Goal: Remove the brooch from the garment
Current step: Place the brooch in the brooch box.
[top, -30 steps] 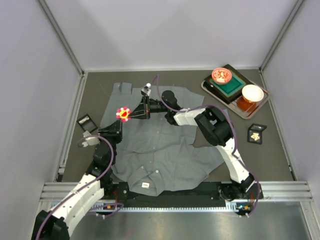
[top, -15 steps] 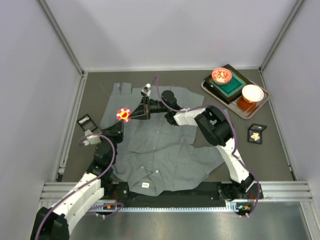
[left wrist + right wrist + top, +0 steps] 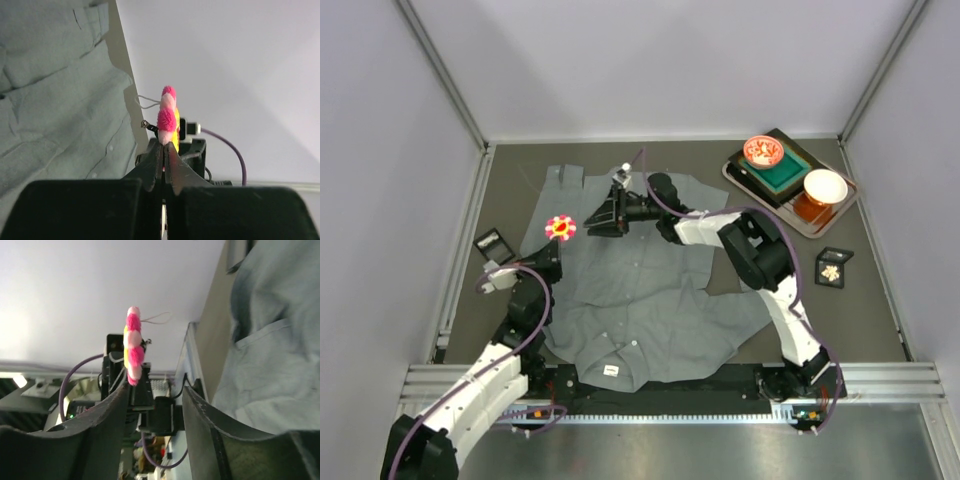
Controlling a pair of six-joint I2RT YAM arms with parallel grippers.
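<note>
Above the left edge of the garment (image 3: 640,290), over its far-left sleeve area, the brooch (image 3: 561,228) is held aloft: a pink and yellow flower-shaped piece, seen edge-on in both wrist views against the pale wall, with no cloth visibly caught on it. It is pinched at its lower rim by the left gripper (image 3: 558,243), whose fingers are pressed fully together on it so that no gap shows between them. A thin pale loop is seen beside the brooch, but what it is cannot be told. The right gripper (image 3: 594,222) is found just beside the brooch and apart from it, pointed towards it, its jaws partly spread and nothing held between them. The garment is laid flat and unbuttoned-looking creases aside, mostly smooth on the dark table (image 3: 720,180), collar towards the arm bases. The detaching step is therefore judged to be done or all but done, with the brooch in the left gripper's care alone. What is called for next is judged to be a carry clear of the cloth, with the grip kept firm, and a gentle set-down on bare table, perhaps near the small black box (image 3: 495,241) to the left. Care would be needed that the pin is not snagged on the sleeve below.
</note>
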